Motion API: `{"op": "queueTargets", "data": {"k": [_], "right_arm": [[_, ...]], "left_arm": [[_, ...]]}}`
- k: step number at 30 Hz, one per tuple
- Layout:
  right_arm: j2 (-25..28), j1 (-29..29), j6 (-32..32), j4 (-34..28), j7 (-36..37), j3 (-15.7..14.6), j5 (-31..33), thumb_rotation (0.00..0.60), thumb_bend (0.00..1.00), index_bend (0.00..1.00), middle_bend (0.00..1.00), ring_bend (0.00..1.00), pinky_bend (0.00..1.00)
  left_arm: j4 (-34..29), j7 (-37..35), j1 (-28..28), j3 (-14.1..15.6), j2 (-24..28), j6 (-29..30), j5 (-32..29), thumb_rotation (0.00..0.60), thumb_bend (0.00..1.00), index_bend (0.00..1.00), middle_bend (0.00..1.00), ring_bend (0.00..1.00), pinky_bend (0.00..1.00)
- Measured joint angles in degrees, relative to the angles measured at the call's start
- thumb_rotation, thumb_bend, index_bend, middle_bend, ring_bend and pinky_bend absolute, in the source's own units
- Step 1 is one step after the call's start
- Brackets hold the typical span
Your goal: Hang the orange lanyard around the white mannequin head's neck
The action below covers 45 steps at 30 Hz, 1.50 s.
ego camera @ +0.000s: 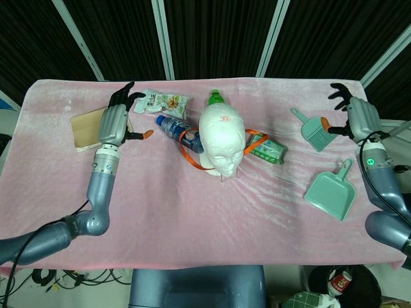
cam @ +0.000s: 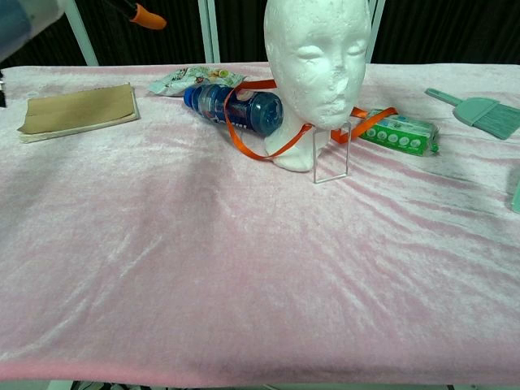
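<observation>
The orange lanyard [ego camera: 192,152] lies looped around the neck of the white mannequin head [ego camera: 222,137], so the task looks done. Left hand [ego camera: 114,120] and right hand [ego camera: 359,115] stand well apart from the head, fingers spread, holding nothing

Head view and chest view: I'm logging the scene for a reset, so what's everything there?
white foam mannequin head: one, table middle, on clear stand
orange lanyard: one, looped around the neck, draped over bottle
blue plastic bottle: one, lying left of head
green-capped bottle: one, behind head
snack packet: one, pale, back left
brown cardboard notebook: one, far left
green blister pack: one, right of head
teal brush: one, right
teal dustpan: one, right front
pink cloth: one, covers table
left hand: fingers spread, holds nothing
right hand: fingers spread, holds nothing
</observation>
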Motion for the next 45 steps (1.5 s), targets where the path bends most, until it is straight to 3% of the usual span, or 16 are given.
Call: {"op": "queueTargets", "data": {"k": [7,12,18,24,35,45], "right_arm": [[4.20,-7.62,3.80,-7.70,0.14,-4.25,-0.81,0.600,0.47,0.17,0.56,0.65,0.68],[4.52,-11.45,6.01,-10.33,2.45,-6.40,-4.01,0.600,0.51,0.20,0.64,0.72,0.71],[2.45,-14.47,6.94,-11.67,5.32,-9.24,-9.21,0.600,0.54,0.20,0.66,0.75,0.72],[0.36,-15.34,4.61,-13.10,7.28,-11.42,-12.58,0.600,0.55,0.22,0.72,0.79,0.77],[-5.21,-13.43,-2.44,-13.86,11.00,-12.34,-13.25,0.600,0.60,0.23,0.78,0.85,0.81],[-9.39,-8.01,-12.46,-9.32,14.81,-10.09,-8.49,0.600,0.63,0.23,0.80,0.87,0.82]], "left_arm": [[-14.95,4.41,10.03,5.67,12.71,5.23,1.55,0.600,0.04,0.23,0.02,0.00,0.00],[-21.18,4.27,18.03,11.70,19.36,9.86,5.59,0.600,0.04,0.23,0.02,0.00,0.00],[-22.57,-0.80,25.93,18.94,21.55,15.09,13.48,0.600,0.04,0.23,0.02,0.00,0.00],[-20.27,-8.18,31.91,23.32,21.88,19.75,19.84,0.600,0.04,0.23,0.02,0.00,0.00],[-15.00,-14.12,36.79,26.15,20.78,22.71,24.25,0.600,0.04,0.23,0.02,0.00,0.00],[-15.22,-13.95,38.14,25.17,20.68,23.15,24.31,0.600,0.05,0.23,0.02,0.00,0.00]]}}
